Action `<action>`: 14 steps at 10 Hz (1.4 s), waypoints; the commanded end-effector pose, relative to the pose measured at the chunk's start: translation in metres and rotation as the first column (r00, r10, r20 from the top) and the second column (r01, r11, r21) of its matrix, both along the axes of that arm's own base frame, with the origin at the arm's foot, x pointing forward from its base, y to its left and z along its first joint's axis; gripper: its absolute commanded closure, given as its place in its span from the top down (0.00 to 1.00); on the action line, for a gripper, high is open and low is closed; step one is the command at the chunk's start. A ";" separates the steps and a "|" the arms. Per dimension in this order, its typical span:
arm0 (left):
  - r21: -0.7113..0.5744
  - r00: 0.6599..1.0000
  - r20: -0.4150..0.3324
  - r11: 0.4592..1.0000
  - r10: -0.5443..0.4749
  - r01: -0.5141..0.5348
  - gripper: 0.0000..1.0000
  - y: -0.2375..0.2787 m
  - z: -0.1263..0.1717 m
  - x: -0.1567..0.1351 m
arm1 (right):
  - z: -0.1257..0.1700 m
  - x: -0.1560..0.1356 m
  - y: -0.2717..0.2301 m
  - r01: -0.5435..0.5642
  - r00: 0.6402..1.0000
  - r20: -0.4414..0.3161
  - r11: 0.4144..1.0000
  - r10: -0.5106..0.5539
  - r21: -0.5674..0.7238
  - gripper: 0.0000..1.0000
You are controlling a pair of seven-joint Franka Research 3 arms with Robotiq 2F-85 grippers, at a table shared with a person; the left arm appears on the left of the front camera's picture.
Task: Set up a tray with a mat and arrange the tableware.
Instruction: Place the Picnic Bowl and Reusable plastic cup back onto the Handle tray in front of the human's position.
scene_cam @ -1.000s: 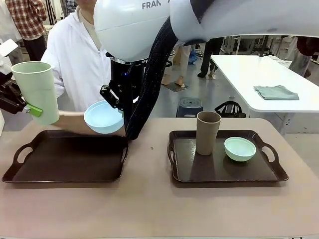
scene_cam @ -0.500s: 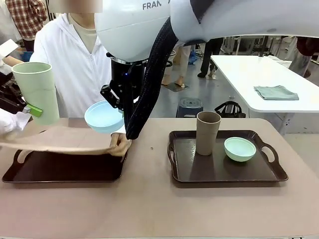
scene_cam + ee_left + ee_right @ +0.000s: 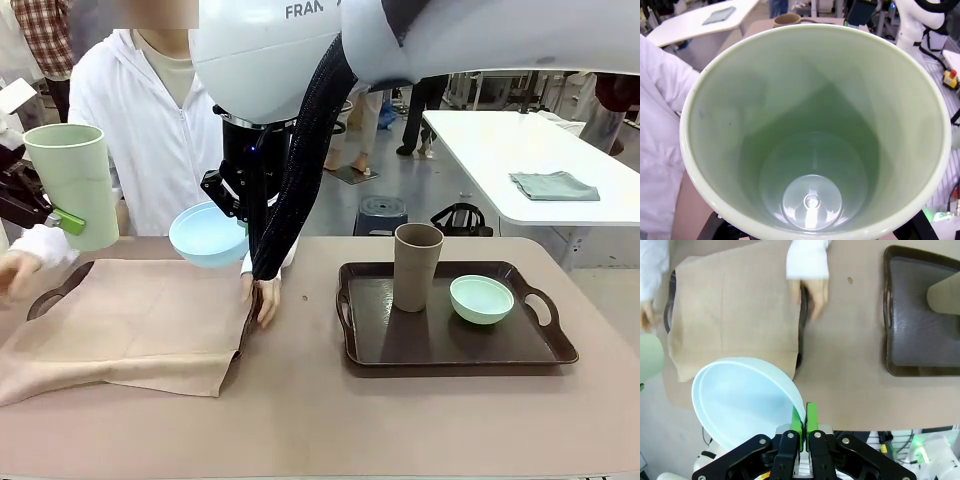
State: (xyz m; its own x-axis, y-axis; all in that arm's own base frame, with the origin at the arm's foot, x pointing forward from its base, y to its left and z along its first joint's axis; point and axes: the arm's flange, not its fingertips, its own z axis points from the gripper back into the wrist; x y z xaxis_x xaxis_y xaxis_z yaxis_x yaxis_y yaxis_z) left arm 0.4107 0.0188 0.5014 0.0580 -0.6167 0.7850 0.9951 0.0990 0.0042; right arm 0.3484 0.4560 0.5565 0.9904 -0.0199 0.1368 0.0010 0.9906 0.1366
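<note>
My left gripper [image 3: 62, 219] holds the pale green cup [image 3: 68, 185] upright in the air at the far left; the cup's inside [image 3: 812, 140] faces the left wrist camera. My right gripper [image 3: 236, 203] is shut on the rim of the light blue bowl [image 3: 207, 235], held above the left tray's far right corner; its green pads [image 3: 811, 417] pinch the bowl [image 3: 742, 400]. A beige mat [image 3: 130, 330] covers the left tray [image 3: 45, 297]. The brown cup [image 3: 416, 265] and mint green bowl [image 3: 481, 298] stand on the right tray [image 3: 550, 350].
A person in a white coat stands at the far side, one hand [image 3: 265, 298] on the mat's right edge, the other hand [image 3: 15, 270] at its left. The mat's front edge hangs over the tray onto the table [image 3: 320, 420].
The person has brought the mat in and laid it down over the left tray, which it now covers. Both arms have held still with cup and bowl.
</note>
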 end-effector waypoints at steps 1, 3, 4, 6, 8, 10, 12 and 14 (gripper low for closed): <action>0.002 1.000 0.000 1.000 -0.005 0.005 0.00 0.001 0.003 0.002 | 0.000 -0.002 -0.002 0.002 1.000 0.001 1.000 -0.002 -0.001 0.00; 0.002 1.000 0.000 1.000 -0.005 0.005 0.00 0.001 0.003 0.002 | 0.000 -0.002 -0.002 0.002 1.000 0.001 1.000 -0.002 -0.001 0.00; 0.002 1.000 0.000 1.000 -0.005 0.005 0.00 0.001 0.003 0.002 | 0.000 -0.002 -0.002 0.002 1.000 0.001 1.000 -0.002 -0.001 0.00; 0.002 1.000 0.000 1.000 -0.005 0.005 0.00 0.001 0.003 0.002 | 0.000 -0.002 -0.002 0.002 1.000 0.001 1.000 -0.002 -0.001 0.00; 0.002 1.000 0.000 1.000 -0.005 0.005 0.00 0.001 0.003 0.002 | 0.000 -0.002 -0.002 0.002 1.000 0.001 1.000 -0.002 -0.001 0.00; 0.002 1.000 0.000 1.000 -0.005 0.005 0.00 0.001 0.003 0.002 | 0.000 -0.002 -0.002 0.002 1.000 0.001 1.000 -0.002 -0.001 0.00; 0.002 1.000 0.000 1.000 -0.005 0.005 0.00 0.001 0.003 0.002 | 0.000 -0.002 -0.002 0.002 1.000 0.001 1.000 -0.002 -0.001 0.00; 0.002 1.000 0.000 1.000 -0.005 0.005 0.00 0.001 0.003 0.002 | 0.000 -0.002 -0.002 0.002 1.000 0.001 1.000 -0.002 -0.001 0.00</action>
State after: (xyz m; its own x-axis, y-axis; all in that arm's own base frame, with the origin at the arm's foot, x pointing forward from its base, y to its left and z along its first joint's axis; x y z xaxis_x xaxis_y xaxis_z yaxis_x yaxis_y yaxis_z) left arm 0.4109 0.0189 0.5016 0.0578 -0.6169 0.7849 0.9951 0.0991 0.0046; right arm 0.3484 0.4561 0.5565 0.9904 -0.0199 0.1368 0.0010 0.9906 0.1366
